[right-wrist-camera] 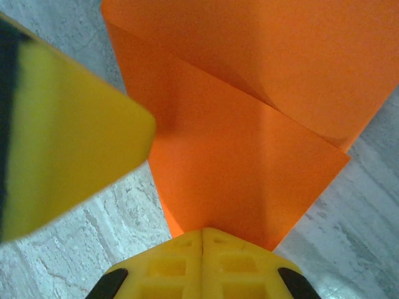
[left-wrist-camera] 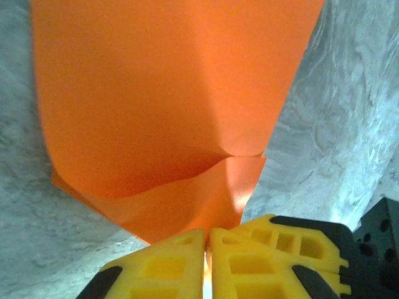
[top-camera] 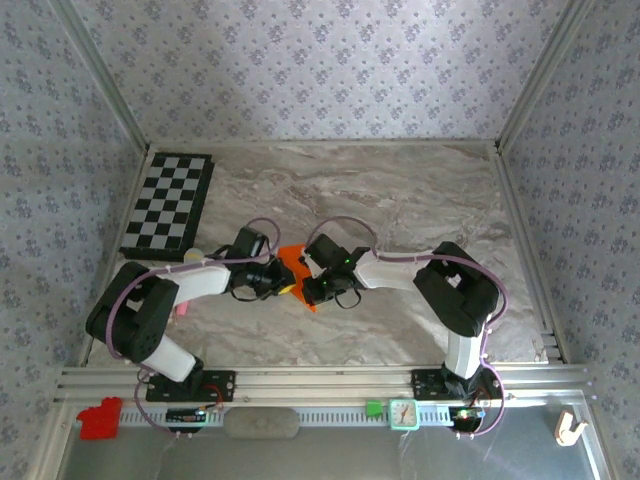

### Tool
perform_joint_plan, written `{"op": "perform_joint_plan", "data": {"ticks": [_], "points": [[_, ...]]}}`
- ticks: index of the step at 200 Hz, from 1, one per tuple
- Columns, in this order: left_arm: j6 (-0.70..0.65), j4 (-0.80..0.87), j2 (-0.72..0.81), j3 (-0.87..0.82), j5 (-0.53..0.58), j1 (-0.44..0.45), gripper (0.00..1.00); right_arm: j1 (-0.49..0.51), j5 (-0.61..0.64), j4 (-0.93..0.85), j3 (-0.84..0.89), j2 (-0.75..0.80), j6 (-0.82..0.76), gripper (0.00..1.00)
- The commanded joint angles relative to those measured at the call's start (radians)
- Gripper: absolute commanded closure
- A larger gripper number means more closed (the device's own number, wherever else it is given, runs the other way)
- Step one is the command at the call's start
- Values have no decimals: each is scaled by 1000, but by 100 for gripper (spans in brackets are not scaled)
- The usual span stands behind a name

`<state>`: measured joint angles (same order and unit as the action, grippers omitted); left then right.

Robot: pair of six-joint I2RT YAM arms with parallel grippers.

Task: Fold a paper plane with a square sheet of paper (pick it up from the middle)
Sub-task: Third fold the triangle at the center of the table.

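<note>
The top view is sharp and evenly lit by soft light, with only faint shadows on the desk. Both wrist views are bright; the paper glows, darker under its fold. In the right wrist view a near yellow shape is blurred.

The marbled table carries a checkerboard; orange paper perhaps touches it.

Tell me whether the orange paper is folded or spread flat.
Folded. The orange paper shows overlapping layers and a crease in both wrist views, pinched by the right gripper.
</note>
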<state>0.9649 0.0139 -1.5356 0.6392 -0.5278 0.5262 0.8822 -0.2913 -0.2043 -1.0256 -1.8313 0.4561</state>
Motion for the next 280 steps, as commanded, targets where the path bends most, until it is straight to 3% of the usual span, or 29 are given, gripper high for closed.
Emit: {"op": "perform_joint_plan", "data": {"ticks": [1,42,96,204,280], "points": [[-36,-47,-26,6,-20,23,89,-2,46,-105,4,-46,4,97],[-58,-43,-66,11,-7,49,89,-5,47,-113,4,-46,12,97],[-97,83,-83,36,160,45,89,-4,75,-154,14,-63,-3,97],[-254,216,-103,84,212,-163,90,-14,107,-201,64,-68,-9,98],[-296,331,-16,194,242,-179,89,-23,38,-122,2,0,62,94]]}}
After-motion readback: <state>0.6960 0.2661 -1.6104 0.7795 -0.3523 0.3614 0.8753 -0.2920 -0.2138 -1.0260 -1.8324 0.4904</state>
